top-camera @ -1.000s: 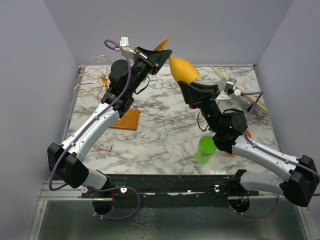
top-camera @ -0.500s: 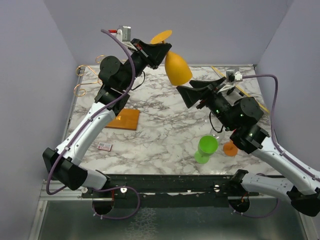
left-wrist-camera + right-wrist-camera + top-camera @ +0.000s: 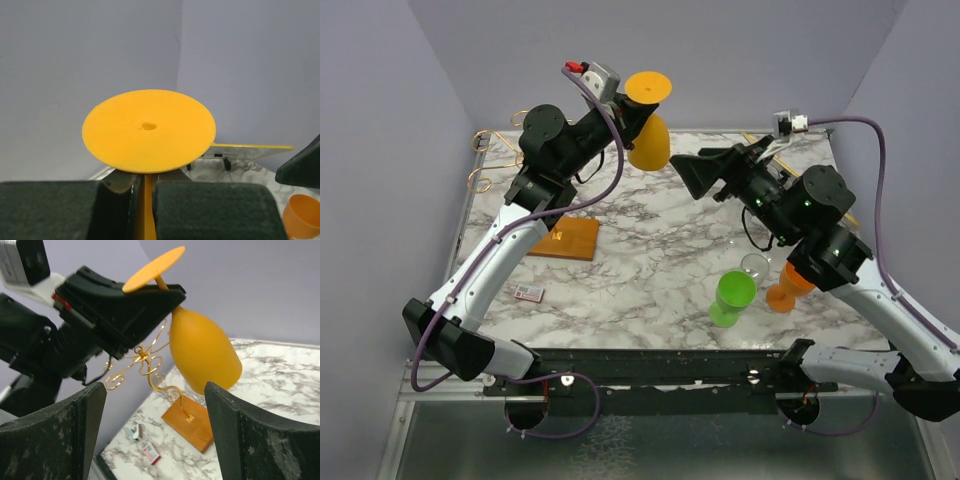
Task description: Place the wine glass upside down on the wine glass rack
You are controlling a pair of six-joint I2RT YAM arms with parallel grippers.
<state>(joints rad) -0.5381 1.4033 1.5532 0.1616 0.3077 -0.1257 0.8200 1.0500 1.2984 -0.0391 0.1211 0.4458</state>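
My left gripper is shut on the stem of an orange wine glass and holds it upside down high over the table, round foot up. The foot fills the left wrist view, with the stem pinched between the pads. The right wrist view shows the glass's bowl hanging below the left gripper. The wine glass rack, gold wire on an orange-brown wooden base, stands at the left behind the left arm; its curls show by the wall. My right gripper is open and empty, right of the glass.
A green cup, a clear glass and a second orange glass stand near the front right under the right arm. A small card lies front left. A yellow strip lies at the back right.
The left gripper turned the orange glass from tilted to upright-inverted and moved it slightly left. The right gripper rose and drew a little away from the bowl.
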